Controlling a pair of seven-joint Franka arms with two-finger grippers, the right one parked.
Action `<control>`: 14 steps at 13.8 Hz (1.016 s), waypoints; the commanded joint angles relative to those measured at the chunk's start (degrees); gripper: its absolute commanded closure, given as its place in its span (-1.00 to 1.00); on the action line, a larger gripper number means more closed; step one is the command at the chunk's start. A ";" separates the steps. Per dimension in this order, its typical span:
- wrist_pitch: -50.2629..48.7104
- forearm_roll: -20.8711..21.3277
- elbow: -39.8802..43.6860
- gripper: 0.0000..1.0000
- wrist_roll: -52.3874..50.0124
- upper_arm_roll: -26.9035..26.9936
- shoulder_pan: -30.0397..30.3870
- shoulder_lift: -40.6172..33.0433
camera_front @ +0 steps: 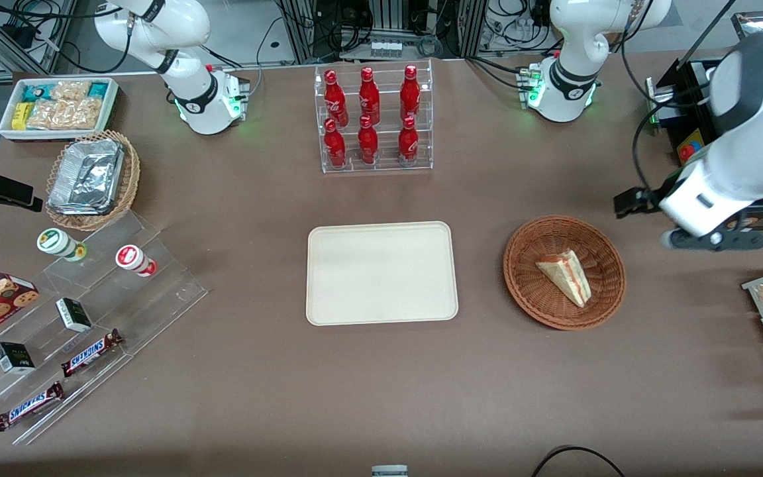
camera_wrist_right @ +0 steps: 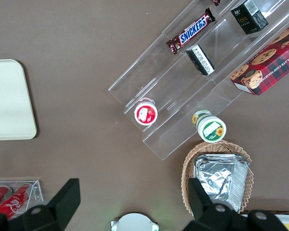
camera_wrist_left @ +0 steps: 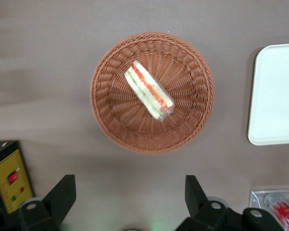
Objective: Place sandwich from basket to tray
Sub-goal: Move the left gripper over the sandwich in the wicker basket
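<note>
The sandwich point(camera_front: 567, 276) lies in the reddish-brown wicker basket point(camera_front: 528, 286) on the worktop point(camera_front: 381, 384), at the cream tray's point(camera_front: 381, 311) three o'clock. Farther off, the gripper point(camera_wrist_left: 130, 198) hovers beside the basket, jaws spread wide and empty.

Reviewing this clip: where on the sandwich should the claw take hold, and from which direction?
From straight above, closing across the two flat bread faces near the wide end. The sandwich lies in the middle of the basket as a narrow wedge, filling edge up, so its thin width fits between the fingers and the rim blocks any sideways approach. The claw is open, well above the table beside the basket.
</note>
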 commanded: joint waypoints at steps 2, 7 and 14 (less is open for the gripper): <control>11.15 -0.22 -10.12 -1.00 -0.05 -0.14 -0.52 -1.30; 26.35 -0.22 -20.76 -1.00 -1.27 -0.14 -0.61 -1.13; 39.65 0.05 -28.69 -1.00 -25.49 -0.05 -3.86 -1.04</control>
